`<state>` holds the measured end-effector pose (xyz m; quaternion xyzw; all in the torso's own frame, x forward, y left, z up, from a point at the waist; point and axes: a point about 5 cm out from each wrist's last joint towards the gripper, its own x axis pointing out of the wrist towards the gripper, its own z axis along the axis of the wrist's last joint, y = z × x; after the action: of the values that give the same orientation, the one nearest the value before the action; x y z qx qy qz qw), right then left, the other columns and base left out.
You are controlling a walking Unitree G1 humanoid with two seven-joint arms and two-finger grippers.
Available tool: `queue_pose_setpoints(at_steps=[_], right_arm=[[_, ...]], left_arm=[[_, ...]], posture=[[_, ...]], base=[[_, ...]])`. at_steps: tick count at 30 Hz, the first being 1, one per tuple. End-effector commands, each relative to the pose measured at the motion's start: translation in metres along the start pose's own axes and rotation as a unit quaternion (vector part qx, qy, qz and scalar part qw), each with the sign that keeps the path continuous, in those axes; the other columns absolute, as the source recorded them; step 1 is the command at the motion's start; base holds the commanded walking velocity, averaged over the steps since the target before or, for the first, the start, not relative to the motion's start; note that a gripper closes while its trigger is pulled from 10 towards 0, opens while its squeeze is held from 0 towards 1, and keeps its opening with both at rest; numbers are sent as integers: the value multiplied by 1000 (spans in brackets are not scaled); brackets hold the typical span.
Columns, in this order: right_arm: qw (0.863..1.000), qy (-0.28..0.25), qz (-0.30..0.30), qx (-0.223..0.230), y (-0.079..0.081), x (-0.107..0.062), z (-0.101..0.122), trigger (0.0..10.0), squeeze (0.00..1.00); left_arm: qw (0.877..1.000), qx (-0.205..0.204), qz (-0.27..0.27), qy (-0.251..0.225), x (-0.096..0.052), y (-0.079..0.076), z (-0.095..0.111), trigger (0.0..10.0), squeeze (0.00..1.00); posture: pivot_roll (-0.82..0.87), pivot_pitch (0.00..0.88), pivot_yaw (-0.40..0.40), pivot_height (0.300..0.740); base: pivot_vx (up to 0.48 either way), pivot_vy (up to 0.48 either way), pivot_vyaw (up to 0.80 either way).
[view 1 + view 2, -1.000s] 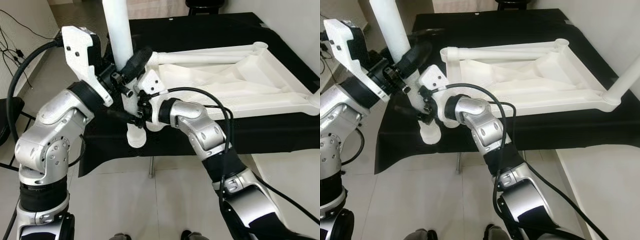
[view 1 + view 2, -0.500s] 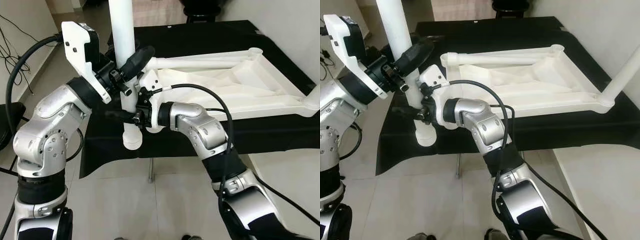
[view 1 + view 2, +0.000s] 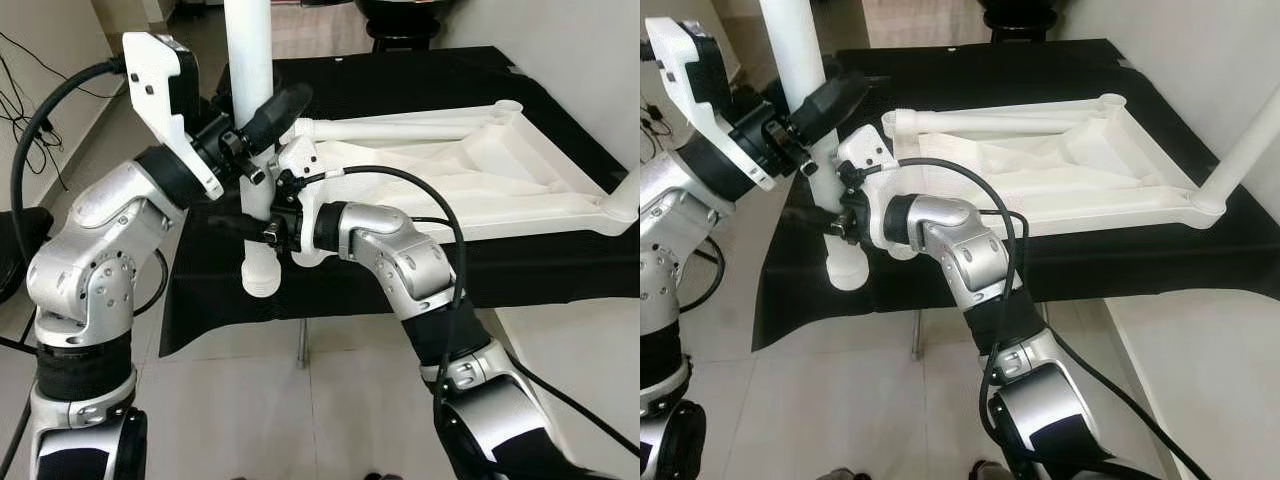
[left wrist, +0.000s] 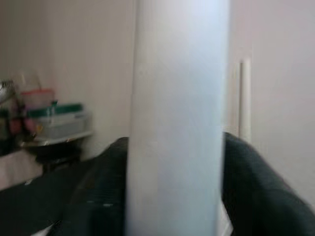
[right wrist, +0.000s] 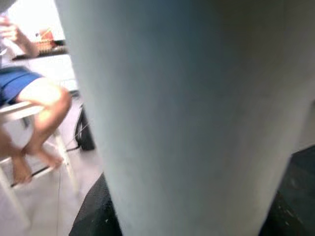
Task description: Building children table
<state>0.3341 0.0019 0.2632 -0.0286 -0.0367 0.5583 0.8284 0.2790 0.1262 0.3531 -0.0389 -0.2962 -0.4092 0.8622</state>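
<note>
A white tubular table leg (image 3: pixel 252 120) stands nearly upright in the air over the near left edge of the black table (image 3: pixel 400 75). Its flanged foot (image 3: pixel 260 278) hangs above the level of the table top. My left gripper (image 3: pixel 262 118) is shut on the leg's upper part, and the leg (image 4: pixel 177 123) sits between its black fingers in the left wrist view. My right gripper (image 3: pixel 262 228) is shut on the leg lower down. The white table frame (image 3: pixel 470 170) lies upside down on the black table, with another leg (image 3: pixel 1245 155) fitted at its right corner.
The black-covered table spans the middle and right. A pale tiled floor (image 3: pixel 260 400) lies below, with cables (image 3: pixel 30 110) at the left. In the right wrist view, a seated person's bare legs (image 5: pixel 34 108) show on a white stool beyond the leg.
Both grippers have kept their hold and raised the leg slightly while bringing it more upright; its foot has risen a little and shifted left.
</note>
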Motion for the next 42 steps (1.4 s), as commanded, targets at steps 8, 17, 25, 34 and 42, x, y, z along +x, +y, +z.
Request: queue_pose_setpoints(at_steps=[8, 17, 25, 34, 42], right_arm=[[992, -39, -117, -5, -30, 0, 19, 0, 0], [985, -40, -165, -24, -47, -7, 27, 0, 0], [980, -37, -192, -44, -69, -13, 37, 0, 0], [994, -67, -79, -35, -63, -12, 52, 10000, 0], [996, -65, 26, -60, -55, -17, 58, 10000, 0]], left_arm=[[994, -16, 90, -54, -16, 5, 13, 10000, 1000], [993, -32, 112, -34, -31, -7, 4, 10000, 1000], [980, -62, 156, 111, -76, -43, -48, 10000, 1000], [933, -61, 211, 286, -144, -88, -85, 10000, 0], [925, -17, 240, 294, -158, -96, -77, 10000, 0]], posture=[[-19, 138, 16, 740], [-1, 186, 9, 740], [30, 271, 21, 740], [47, 362, 31, 740], [54, 393, 48, 740]], base=[[0, 0, 0], [0, 0, 0], [0, 0, 0], [0, 0, 0], [0, 0, 0]])
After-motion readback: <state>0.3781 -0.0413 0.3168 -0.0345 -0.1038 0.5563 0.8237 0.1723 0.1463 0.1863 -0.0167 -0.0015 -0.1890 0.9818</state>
